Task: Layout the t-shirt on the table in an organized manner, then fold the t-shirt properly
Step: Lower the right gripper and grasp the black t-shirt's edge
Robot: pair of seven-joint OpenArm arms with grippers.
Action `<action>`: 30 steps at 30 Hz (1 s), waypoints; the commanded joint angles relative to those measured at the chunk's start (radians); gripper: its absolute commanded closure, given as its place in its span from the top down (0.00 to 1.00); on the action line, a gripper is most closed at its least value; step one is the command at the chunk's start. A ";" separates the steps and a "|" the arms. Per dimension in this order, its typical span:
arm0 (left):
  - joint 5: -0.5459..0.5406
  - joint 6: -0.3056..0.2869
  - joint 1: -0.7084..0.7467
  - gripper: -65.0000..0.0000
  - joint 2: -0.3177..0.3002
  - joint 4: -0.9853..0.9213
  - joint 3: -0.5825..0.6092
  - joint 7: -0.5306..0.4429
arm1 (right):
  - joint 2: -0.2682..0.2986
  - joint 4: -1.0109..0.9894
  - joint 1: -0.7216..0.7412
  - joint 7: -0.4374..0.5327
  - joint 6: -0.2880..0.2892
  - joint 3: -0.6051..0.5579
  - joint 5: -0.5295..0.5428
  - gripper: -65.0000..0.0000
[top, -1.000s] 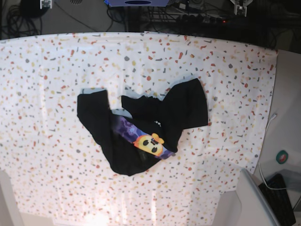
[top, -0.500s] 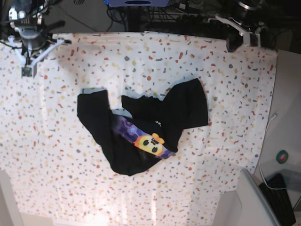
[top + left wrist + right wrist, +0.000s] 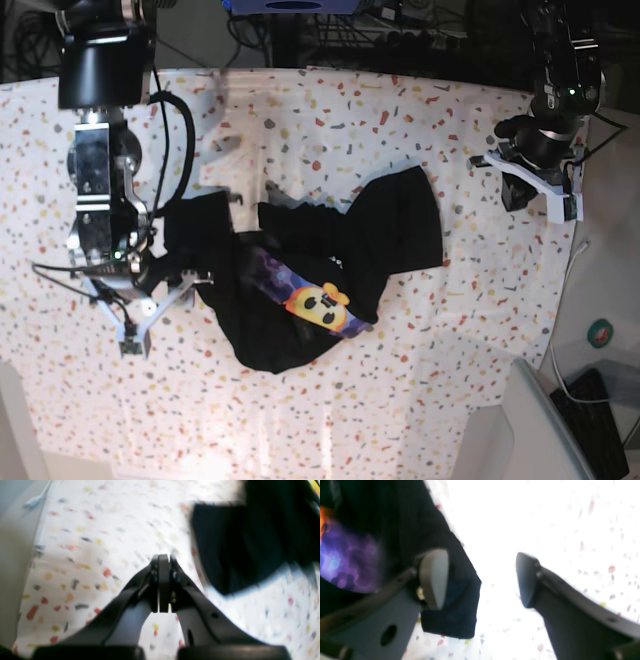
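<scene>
The black t-shirt [image 3: 400,225] lies crumpled in the middle of the flecked table [image 3: 300,110], with a strip of purple print and a yellow-orange figure [image 3: 318,303] showing. My right gripper [image 3: 160,310] hangs open at the shirt's left sleeve. In the right wrist view the right gripper [image 3: 480,580] has one finger [image 3: 433,578] over the black sleeve [image 3: 455,605], the other over bare table [image 3: 545,517], and the purple print [image 3: 342,562] is at far left. My left gripper [image 3: 538,192] is shut and empty, over the table to the right of the shirt. In the left wrist view the left gripper [image 3: 163,560] is shut, and the shirt's hem [image 3: 240,545] lies apart from it, up and to the right.
Cables and dark equipment [image 3: 420,35] run beyond the table's far edge. Off the right edge lie a white cable [image 3: 577,262], a teal round thing [image 3: 600,333], a keyboard [image 3: 600,415] and a grey panel [image 3: 535,425]. A grey surface [image 3: 15,555] borders the table in the left wrist view.
Both arms have come down from the far edge into view over the table. The right gripper has opened and reached the shirt's left sleeve. The shirt has not moved.
</scene>
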 commanded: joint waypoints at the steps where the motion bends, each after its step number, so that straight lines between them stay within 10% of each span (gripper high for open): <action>1: -0.007 -0.005 -0.023 0.00 0.001 0.017 -0.019 0.011 | -0.004 -0.031 0.047 0.053 -0.006 0.002 -0.004 0.62; 6: -0.008 -0.005 -0.146 0.39 0.015 -0.073 -0.021 0.080 | -0.022 -0.203 0.111 0.171 -0.004 0.002 -0.004 0.61; 15: -0.005 -0.005 -0.229 0.22 0.061 -0.304 0.121 0.064 | -0.047 -0.047 -0.051 0.170 -0.004 0.002 -0.007 0.61; 26: -0.010 -0.010 0.021 0.00 0.019 -0.290 0.124 -0.184 | -0.019 -0.063 -0.142 0.176 -0.006 0.006 -0.005 0.59; 30: -0.010 -0.010 0.044 0.00 0.019 -0.287 0.122 -0.186 | -0.017 -0.057 -0.154 0.174 -0.006 0.009 -0.005 0.12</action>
